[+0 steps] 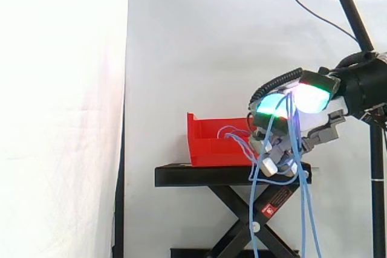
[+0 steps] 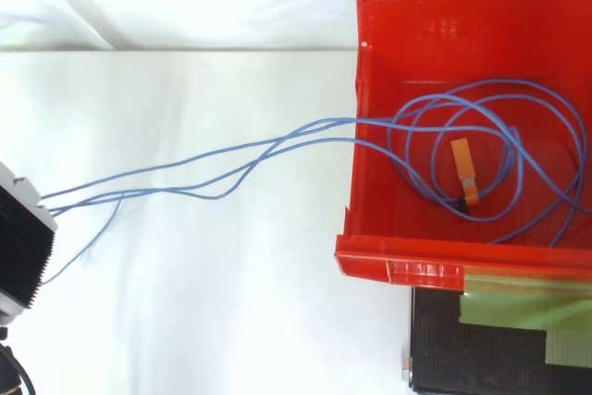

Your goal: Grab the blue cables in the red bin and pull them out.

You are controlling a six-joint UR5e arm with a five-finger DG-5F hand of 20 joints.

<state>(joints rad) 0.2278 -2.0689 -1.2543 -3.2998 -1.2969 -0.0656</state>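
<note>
Red bin (image 1: 208, 143) is set mid-top on the black stand (image 1: 181, 175). Blue cables (image 2: 326, 123) are partly coiled inside it, and an orange tag (image 2: 463, 168) is seen among the loops. In the side view, several strands are led out over the bin's right wall. At the stand top's right edge they are gripped by the hand (image 1: 273, 149), its fingers curled round them. Loose lengths are hung down past the stand top.
</note>
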